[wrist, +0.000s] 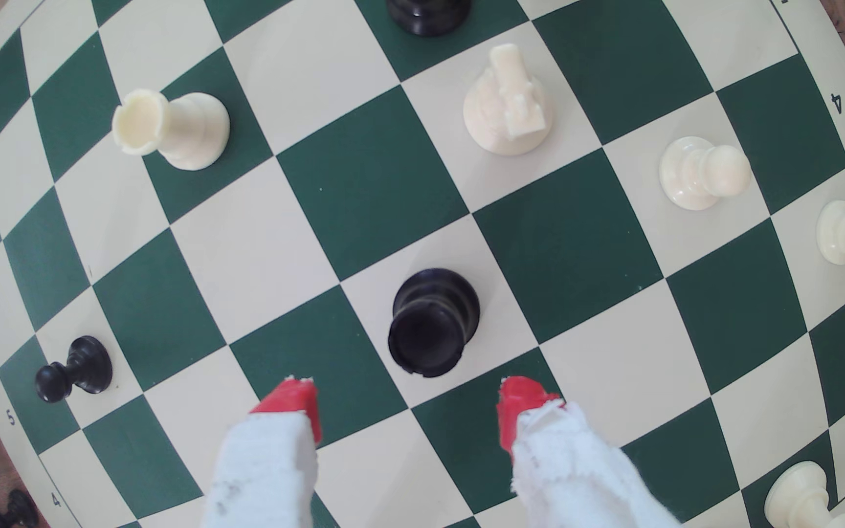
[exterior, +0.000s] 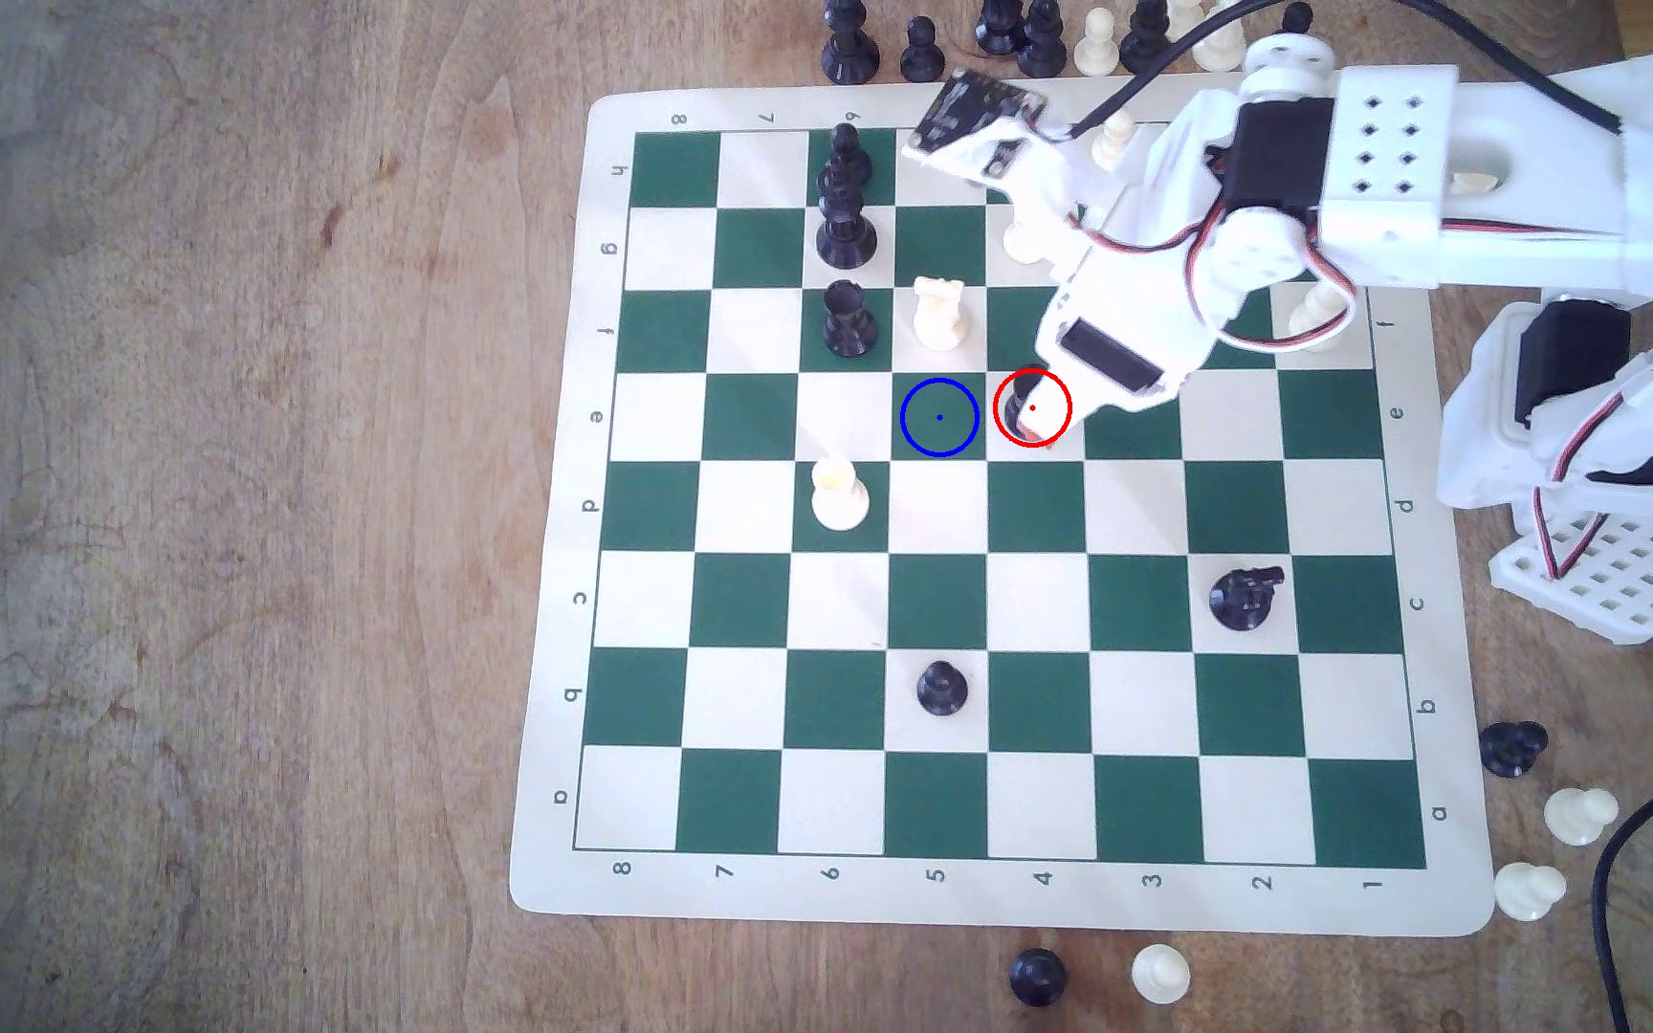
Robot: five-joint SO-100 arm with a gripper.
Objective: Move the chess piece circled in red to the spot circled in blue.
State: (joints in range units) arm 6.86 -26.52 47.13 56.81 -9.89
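Observation:
In the exterior view, a red ring marks the short black chess piece point(exterior: 1016, 397) on a cream square; the arm's head partly covers it. One square toward that view's left, a blue ring with a centre dot marks the dark green spot point(exterior: 939, 417), which is bare. My gripper point(exterior: 1034, 429) hangs right over the piece. In the wrist view the black piece point(wrist: 433, 325) stands upright just beyond my gripper point(wrist: 408, 388). The red fingertips point(wrist: 298, 401) are part open, one on each side, and touch nothing. The bare green square point(wrist: 374, 193) lies past the piece.
A white piece point(exterior: 939, 313) and a black rook point(exterior: 847, 323) stand just behind the blue spot, and a white rook point(exterior: 839, 497) is diagonally in front. Two tall black pieces point(exterior: 842, 204), a black pawn point(exterior: 942, 687) and a black knight point(exterior: 1245, 596) stand farther off. Spare pieces point(exterior: 1036, 975) lie around the board's edges.

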